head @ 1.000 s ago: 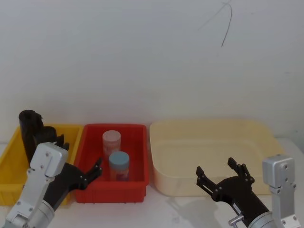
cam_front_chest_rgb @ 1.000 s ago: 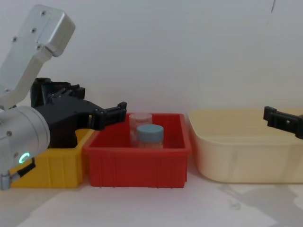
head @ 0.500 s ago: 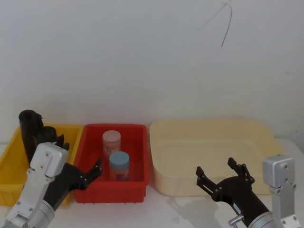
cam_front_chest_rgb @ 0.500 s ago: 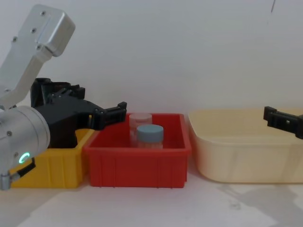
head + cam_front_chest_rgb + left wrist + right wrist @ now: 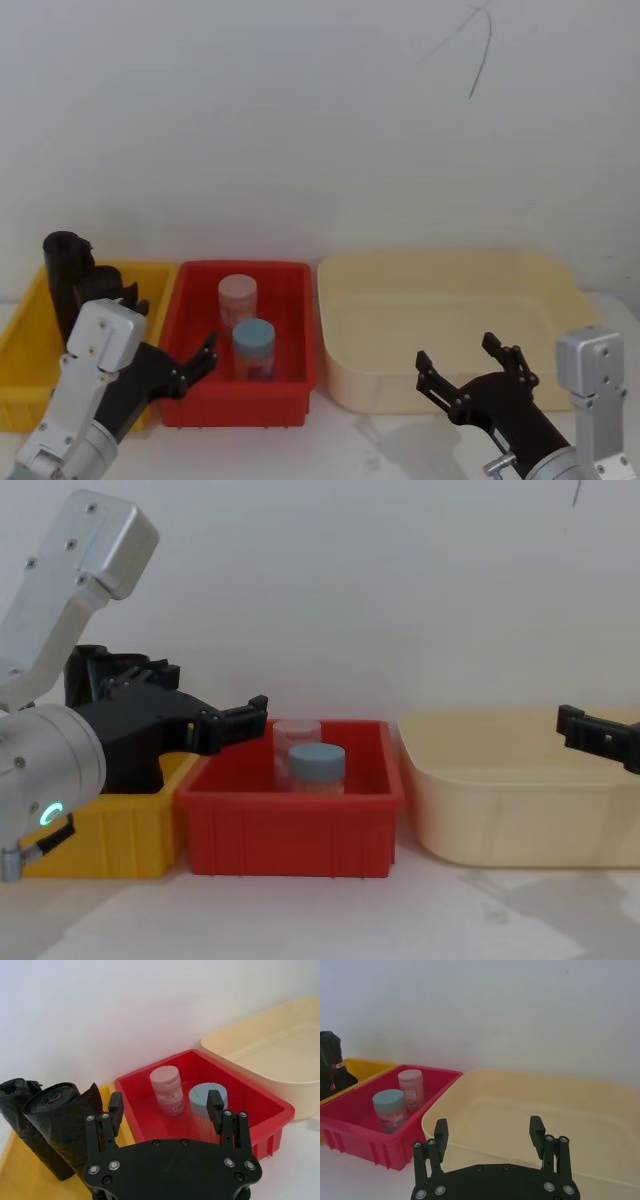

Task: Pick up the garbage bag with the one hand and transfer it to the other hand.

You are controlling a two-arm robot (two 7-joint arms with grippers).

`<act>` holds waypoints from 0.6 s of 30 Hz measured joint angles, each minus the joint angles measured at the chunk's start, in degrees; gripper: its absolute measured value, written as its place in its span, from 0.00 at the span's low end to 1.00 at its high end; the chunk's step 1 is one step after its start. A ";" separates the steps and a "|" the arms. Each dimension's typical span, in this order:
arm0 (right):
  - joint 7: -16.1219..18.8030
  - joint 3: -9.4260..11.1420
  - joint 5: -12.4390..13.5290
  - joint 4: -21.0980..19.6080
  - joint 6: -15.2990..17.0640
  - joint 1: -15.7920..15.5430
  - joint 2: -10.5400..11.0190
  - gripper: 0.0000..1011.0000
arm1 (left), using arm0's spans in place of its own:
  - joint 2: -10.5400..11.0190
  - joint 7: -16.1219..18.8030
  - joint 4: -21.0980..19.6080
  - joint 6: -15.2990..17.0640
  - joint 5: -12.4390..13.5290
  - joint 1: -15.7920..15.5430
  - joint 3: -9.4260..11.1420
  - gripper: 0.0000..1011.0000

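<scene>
4 views share red bin (image 5: 236, 403).

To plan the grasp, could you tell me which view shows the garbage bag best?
The left wrist view: the garbage bag shows most of its length in the yellow bin. Head view catches its upper part; right wrist view, its red-marked top.

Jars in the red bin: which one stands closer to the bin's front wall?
The blue-lidded jar. The pink-lidded jar stands behind it, toward the back wall of the red bin.
</scene>
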 joint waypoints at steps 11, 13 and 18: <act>0.00 0.00 0.00 0.00 0.00 0.00 0.00 0.99 | 0.00 0.00 0.00 0.00 0.00 0.00 0.00 0.99; 0.00 0.00 0.00 0.00 0.00 0.00 0.00 0.99 | 0.00 0.00 0.00 0.00 0.00 0.00 0.00 0.99; 0.00 0.00 0.00 0.00 0.00 0.00 0.00 0.99 | 0.00 0.00 0.00 0.00 0.00 0.00 0.00 0.99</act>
